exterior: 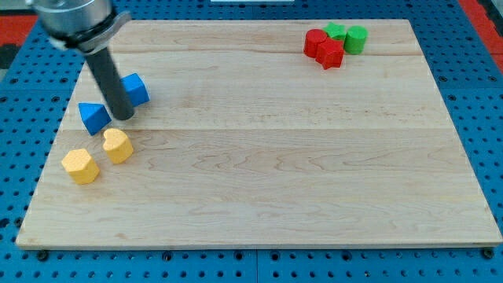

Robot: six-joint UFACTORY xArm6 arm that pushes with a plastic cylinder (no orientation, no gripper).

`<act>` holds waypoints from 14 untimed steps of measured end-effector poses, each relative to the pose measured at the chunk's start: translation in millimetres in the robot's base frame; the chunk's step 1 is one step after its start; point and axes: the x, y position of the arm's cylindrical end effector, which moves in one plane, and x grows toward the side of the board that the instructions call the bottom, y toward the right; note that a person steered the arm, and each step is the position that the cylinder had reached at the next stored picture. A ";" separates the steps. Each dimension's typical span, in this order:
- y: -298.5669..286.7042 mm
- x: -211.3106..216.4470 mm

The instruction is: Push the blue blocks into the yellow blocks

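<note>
My tip (124,116) rests on the board at the view's left, between two blue blocks. A blue triangular block (93,117) lies just left of the tip. A blue cube-like block (135,89) lies just above and right of the tip, partly hidden by the rod. A yellow heart-shaped block (117,145) sits below the tip, close under the blue triangle. A yellow hexagonal block (80,166) lies further down and left, near the board's left edge.
At the view's top right stands a tight cluster: a red cylinder (315,42), a red star-like block (330,53), a green block (335,31) and a green cylinder (356,38). The wooden board (275,157) lies on a blue pegboard (479,63).
</note>
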 end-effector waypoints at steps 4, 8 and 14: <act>-52.8 26.4; 26.8 16.8; -55.6 21.1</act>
